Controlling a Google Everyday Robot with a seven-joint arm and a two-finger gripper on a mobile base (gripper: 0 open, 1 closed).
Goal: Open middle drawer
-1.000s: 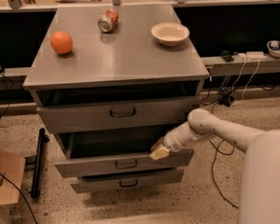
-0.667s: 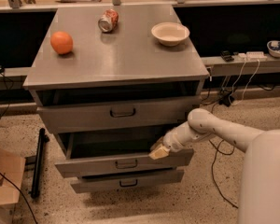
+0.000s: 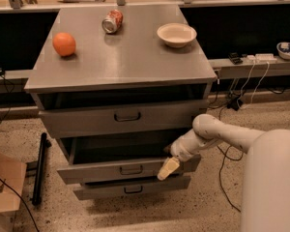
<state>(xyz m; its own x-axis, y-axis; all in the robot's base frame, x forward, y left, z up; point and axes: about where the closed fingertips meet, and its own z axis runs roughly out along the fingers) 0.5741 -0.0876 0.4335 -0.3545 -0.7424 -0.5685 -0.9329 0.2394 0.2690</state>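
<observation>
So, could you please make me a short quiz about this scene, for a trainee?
1. True or false: the middle drawer is fully shut.
2. Where is the gripper? A) at the top drawer's handle B) at the right part of the middle drawer's front C) on the floor
3. Which fruit sits on the cabinet top?
Key: 1 false; 2 B; 3 the orange.
</observation>
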